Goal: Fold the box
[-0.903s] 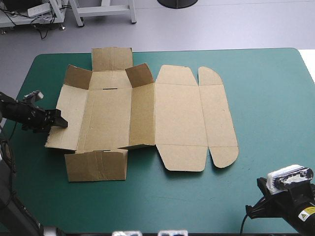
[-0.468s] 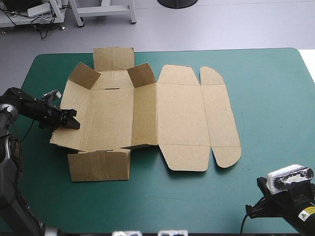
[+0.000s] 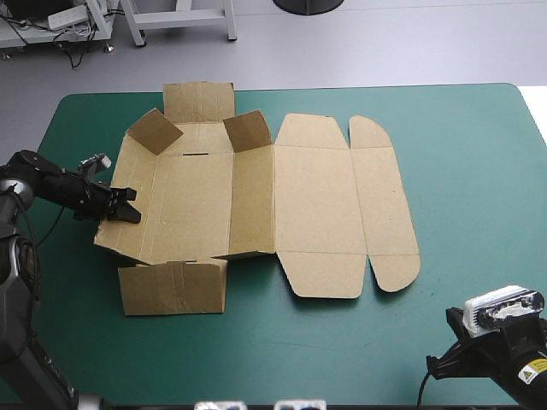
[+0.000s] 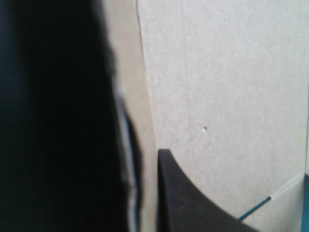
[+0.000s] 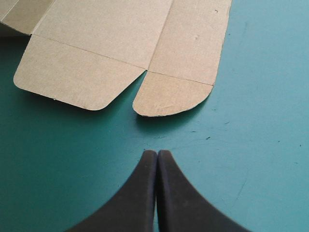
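Down at the table's near right corner, the right gripper point(image 5: 157, 155) idles with its black fingers pressed together on nothing. Further out, the left gripper point(image 3: 126, 213) pinches the left wall point(image 3: 126, 175) of the brown box point(image 3: 256, 196) (likely to stand it up). That matte, creased board sprawls mid-table on the teal-green cover point(image 3: 461, 171), two far corner flaps point(image 3: 155, 131) cocked upright.
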`<move>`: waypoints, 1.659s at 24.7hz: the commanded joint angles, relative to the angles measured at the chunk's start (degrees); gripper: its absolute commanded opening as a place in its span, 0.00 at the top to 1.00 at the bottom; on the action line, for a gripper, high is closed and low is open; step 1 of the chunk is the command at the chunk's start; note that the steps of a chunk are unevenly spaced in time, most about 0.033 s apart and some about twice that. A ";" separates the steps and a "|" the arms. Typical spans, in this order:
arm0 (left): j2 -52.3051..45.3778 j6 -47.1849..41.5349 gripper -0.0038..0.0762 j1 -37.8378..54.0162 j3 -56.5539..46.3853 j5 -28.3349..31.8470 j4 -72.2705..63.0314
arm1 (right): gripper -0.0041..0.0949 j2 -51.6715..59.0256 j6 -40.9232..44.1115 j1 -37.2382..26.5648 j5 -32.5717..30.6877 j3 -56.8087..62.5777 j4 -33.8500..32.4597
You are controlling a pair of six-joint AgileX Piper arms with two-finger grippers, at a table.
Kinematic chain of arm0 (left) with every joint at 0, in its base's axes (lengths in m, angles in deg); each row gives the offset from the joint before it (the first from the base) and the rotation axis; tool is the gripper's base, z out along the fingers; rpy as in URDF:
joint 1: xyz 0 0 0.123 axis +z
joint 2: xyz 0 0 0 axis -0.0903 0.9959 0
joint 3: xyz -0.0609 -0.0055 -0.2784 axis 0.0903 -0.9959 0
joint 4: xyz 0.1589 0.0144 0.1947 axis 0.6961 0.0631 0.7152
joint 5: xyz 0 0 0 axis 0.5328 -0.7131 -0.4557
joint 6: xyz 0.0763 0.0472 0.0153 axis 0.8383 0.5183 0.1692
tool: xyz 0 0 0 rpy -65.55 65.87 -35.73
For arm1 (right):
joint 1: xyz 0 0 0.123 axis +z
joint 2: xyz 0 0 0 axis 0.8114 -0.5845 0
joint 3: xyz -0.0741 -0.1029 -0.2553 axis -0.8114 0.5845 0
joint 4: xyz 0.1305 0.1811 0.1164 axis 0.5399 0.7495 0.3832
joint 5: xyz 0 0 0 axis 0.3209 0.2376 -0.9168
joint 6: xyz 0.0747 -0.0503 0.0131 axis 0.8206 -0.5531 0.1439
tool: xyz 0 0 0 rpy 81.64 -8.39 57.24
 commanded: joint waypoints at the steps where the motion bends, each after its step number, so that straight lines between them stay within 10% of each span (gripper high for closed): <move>1: -4.50 1.59 0.96 -0.98 3.72 -4.07 -2.81 | 0.98 -1.15 -0.50 0.15 3.49 -1.76 1.78; 17: -18.49 1.82 0.96 -10.74 28.72 -3.81 2.90 | 0.98 -1.15 -0.41 0.15 12.97 -3.82 4.31; 26: -22.70 2.19 0.96 -40.76 30.03 -3.81 31.56 | 0.98 -1.78 -1.43 0.15 32.32 -11.27 5.49; 31: -24.10 1.83 0.96 -57.87 29.65 -3.69 57.41 | 0.98 -7.46 -1.07 0.15 31.61 -16.12 5.79; 41: -27.30 -0.93 0.96 -68.05 25.94 0.01 64.50 | 0.98 -18.58 -2.00 0.15 27.92 -29.40 5.79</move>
